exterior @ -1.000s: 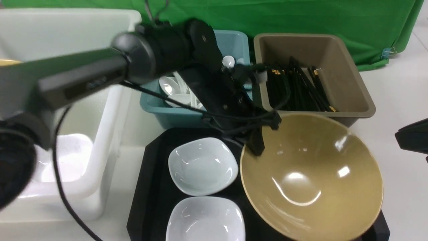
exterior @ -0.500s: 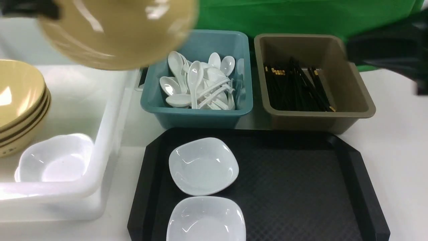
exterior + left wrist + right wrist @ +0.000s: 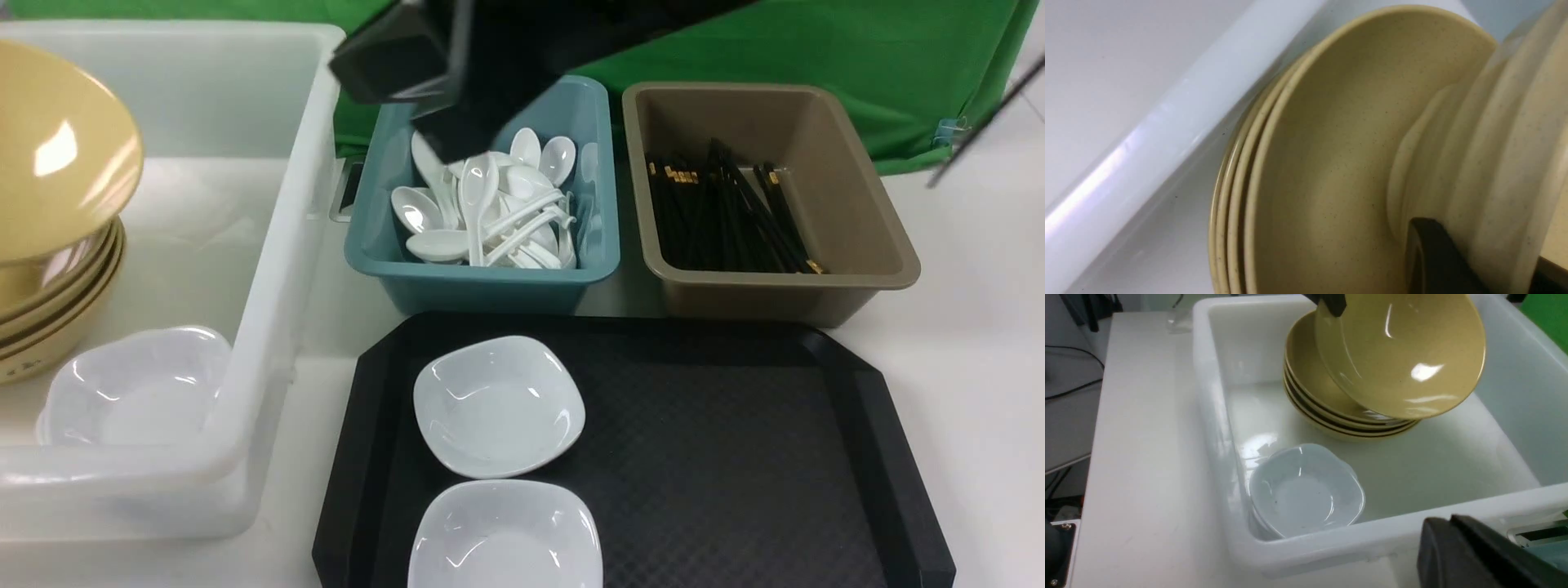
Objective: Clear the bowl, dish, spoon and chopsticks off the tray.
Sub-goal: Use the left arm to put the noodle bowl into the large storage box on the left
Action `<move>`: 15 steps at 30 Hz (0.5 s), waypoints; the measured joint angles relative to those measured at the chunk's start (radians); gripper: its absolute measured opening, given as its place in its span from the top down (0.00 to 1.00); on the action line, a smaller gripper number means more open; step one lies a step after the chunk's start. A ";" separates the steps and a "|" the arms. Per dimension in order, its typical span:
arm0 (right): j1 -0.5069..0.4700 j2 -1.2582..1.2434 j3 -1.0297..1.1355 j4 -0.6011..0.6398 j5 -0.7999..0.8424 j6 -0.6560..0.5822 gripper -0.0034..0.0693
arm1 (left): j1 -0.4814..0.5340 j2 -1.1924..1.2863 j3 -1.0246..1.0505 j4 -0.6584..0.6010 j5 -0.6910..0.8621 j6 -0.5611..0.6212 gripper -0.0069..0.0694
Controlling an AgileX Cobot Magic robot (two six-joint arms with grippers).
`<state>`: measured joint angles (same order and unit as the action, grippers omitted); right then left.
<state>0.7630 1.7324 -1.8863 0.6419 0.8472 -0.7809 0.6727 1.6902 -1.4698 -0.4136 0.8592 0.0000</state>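
Front view shows us the bowl (image 3: 57,155) gone from the tray (image 3: 735,457); it now tilts just above the stack of bowls (image 3: 49,327) in the white tub (image 3: 269,269), rim clamped in our left gripper (image 3: 1478,241). Our right gripper (image 3: 1453,555) hangs closed, empty, near the tub. Two white dishes (image 3: 498,406) wait on the tray, well apart from both grippers.

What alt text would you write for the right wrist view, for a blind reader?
The left gripper holds a glossy tan bowl tilted over a stack of matching bowls inside a white tub. A white dish lies in the tub too, apart from the stack.
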 joint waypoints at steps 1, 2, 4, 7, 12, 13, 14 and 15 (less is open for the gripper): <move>0.001 0.002 -0.003 -0.002 -0.001 0.000 0.94 | 0.000 0.000 0.000 0.005 0.000 0.000 0.78; 0.002 0.002 -0.005 -0.004 -0.002 0.000 0.94 | 0.000 -0.001 0.000 0.014 0.007 0.000 0.73; 0.003 0.002 -0.008 -0.018 -0.001 0.001 0.94 | 0.000 -0.003 -0.001 0.037 0.038 0.000 0.61; 0.003 -0.002 -0.008 -0.081 0.000 0.043 0.94 | 0.000 -0.005 -0.021 0.088 0.101 0.000 0.44; -0.014 -0.016 -0.008 -0.303 0.026 0.222 0.94 | 0.000 -0.031 -0.111 0.188 0.193 -0.018 0.19; -0.024 -0.024 -0.008 -0.349 0.040 0.254 0.94 | 0.000 -0.039 -0.127 0.205 0.209 -0.026 0.16; -0.039 -0.032 -0.008 -0.397 0.062 0.288 0.94 | 0.000 -0.054 -0.154 0.232 0.225 -0.031 0.14; -0.066 -0.049 -0.008 -0.438 0.091 0.318 0.94 | 0.000 -0.077 -0.184 0.251 0.253 -0.039 0.12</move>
<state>0.6972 1.6835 -1.8947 0.2035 0.9380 -0.4632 0.6727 1.6129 -1.6534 -0.1622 1.1118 -0.0385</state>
